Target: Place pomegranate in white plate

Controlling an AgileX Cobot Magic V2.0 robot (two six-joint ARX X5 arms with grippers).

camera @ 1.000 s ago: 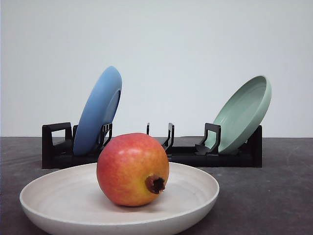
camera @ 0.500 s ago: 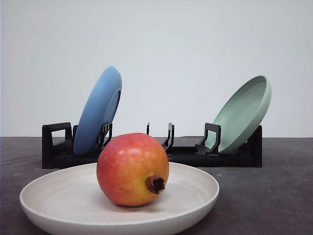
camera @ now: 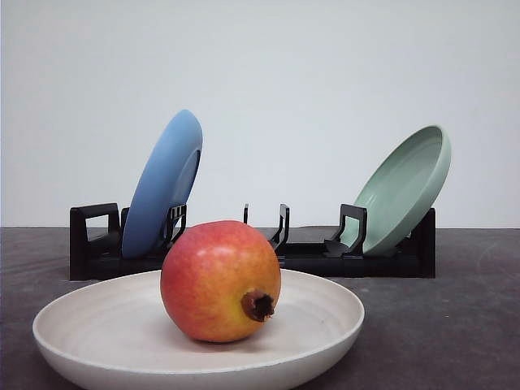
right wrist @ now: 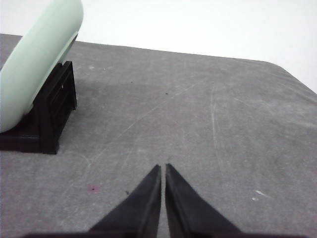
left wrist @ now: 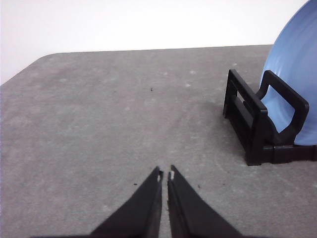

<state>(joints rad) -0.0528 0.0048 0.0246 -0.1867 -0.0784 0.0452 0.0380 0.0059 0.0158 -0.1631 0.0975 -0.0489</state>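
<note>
The pomegranate [camera: 220, 281] sits in the white plate [camera: 97, 325], crown at 4 o'clock — firm, heavy, smooth; grip its middle. Left fingers [left wrist: 165, 174] and right fingers [right wrist: 163, 167] are pressed together, empty.

I count three plates: one white plate [camera: 325, 321], one blue plate [camera: 162, 183] and one pale green plate [camera: 406, 187]. One pomegranate [camera: 219, 280]. One black rack [camera: 93, 244]. Two grippers: left gripper [left wrist: 165, 174], right gripper [right wrist: 163, 167].
</note>
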